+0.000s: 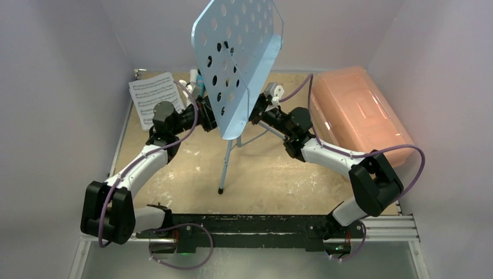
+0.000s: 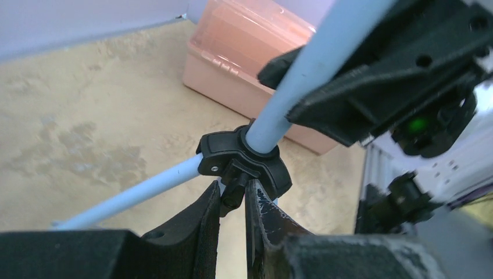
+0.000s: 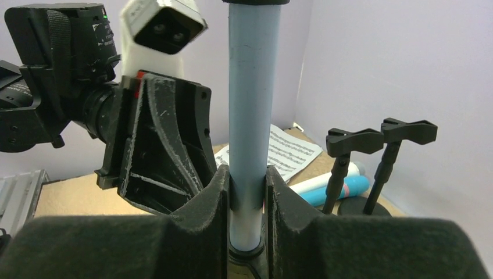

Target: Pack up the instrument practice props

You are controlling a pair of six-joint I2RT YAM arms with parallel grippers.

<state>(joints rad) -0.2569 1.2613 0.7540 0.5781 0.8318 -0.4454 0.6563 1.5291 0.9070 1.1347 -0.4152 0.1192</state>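
Tan table [image 1: 273, 174] between pale walls [image 1: 58, 87] — rack [image 1: 235, 58] stood at centre on its tripod; right gripper [image 3: 247, 186] clamped its pole [image 3: 251, 87]; left gripper [image 2: 232, 203], narrow, pinched the hub tab [image 2: 232, 189] — pages [image 1: 152, 96] lay far left

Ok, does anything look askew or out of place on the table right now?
Only the light-blue music rack: its perforated panel sits at a steep slant, while the right gripper clamps the pole and the left gripper pinches the collar lever. The pink box has its lid closed. Nothing looks spilled or broken.
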